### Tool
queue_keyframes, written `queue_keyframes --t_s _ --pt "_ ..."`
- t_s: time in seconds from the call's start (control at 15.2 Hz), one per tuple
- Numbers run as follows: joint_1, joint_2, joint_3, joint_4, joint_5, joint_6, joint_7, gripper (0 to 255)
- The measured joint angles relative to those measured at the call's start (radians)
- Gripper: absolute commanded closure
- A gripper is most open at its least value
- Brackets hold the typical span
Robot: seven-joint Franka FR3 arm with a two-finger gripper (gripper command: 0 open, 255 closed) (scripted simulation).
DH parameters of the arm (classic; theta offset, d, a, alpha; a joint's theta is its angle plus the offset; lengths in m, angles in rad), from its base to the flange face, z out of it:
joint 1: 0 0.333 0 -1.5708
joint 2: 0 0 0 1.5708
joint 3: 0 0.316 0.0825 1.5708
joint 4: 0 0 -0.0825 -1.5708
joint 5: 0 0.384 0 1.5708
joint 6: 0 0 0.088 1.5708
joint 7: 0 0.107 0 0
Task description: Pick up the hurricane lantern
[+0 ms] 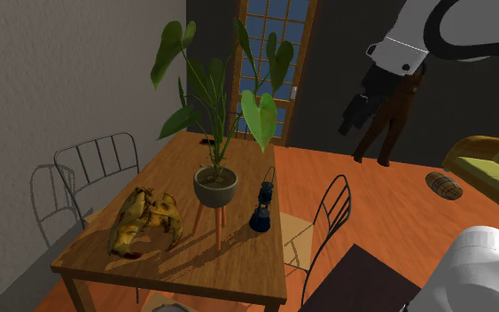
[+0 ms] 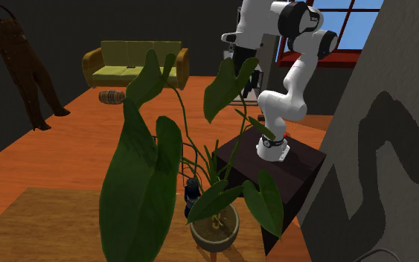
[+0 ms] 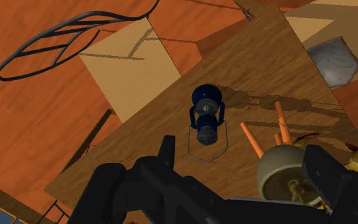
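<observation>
1. Tool (image 3: 239, 147), fingers spread and empty, hovers off to the side of the table.
2. Dark-blue hurricane lantern (image 3: 207, 114) stands at the planter's (image 1: 215, 184) three o'clock, shoulder view.
3. Likely light, rigid, fragile-globed; pinch its frame.

A wooden table (image 1: 243, 261) takes up the lower centre of the shoulder view. A dark blue lantern (image 1: 261, 208) stands upright on it, close to the table's right edge. Just left of the lantern stands a pale, orange-legged bowl planter (image 1: 215, 184) holding a broad-leafed green plant (image 1: 258, 120). A crumpled yellow-brown heap (image 1: 145, 220) lies toward the table's lower-left corner, near the planter but apart from it.
</observation>
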Motion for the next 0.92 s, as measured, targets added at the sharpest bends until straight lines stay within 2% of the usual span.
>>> queue_keyframes --t_s 0.2,0.73,0.92 --pt "0.005 0.046 -0.006 0.010 -0.002 0.014 -0.013 0" --pt "0.033 0.373 -0.035 0.131 -0.001 0.071 -0.089 0" --pt "0.042 0.518 -0.043 0.209 0.004 0.082 -0.121 0"
